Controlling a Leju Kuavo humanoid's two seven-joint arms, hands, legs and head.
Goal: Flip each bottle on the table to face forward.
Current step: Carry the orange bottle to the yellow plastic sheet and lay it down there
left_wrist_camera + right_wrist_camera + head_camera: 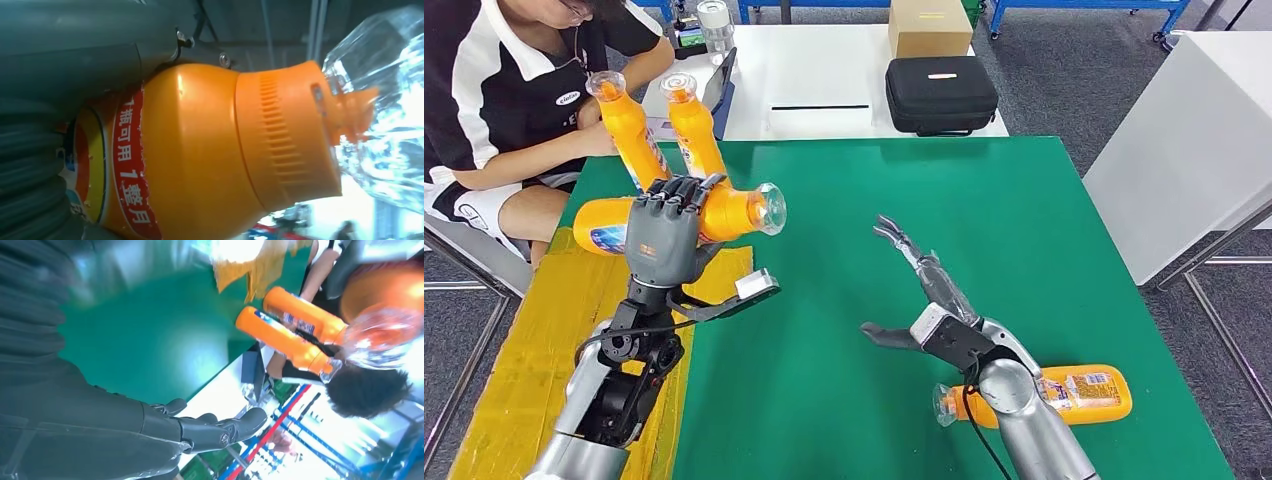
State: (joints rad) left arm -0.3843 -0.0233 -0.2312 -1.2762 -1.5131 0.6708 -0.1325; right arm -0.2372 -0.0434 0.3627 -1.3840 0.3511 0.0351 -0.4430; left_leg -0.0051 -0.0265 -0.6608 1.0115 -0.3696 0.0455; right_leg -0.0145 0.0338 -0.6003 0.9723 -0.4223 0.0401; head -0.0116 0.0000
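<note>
My left hand [664, 228] grips an orange bottle [724, 212] with a clear cap, holding it sideways above the left part of the green table [984, 220]. The left wrist view shows that bottle [210, 150] close up against the hand. Two more orange bottles [629, 125] [694, 122] stand upright at the table's far left corner, also seen as bottles [290, 337] in the right wrist view. A fourth bottle [1074, 392] lies flat near the front right, partly behind my right forearm. My right hand [924, 285] hovers open over the table's middle with nothing in it.
A person [514, 90] sits at the far left, a hand behind the upright bottles. A yellow taped board [554, 340] borders the table's left side. Behind stands a white table [824, 80] with a black case [941, 93] and cardboard box [929, 27].
</note>
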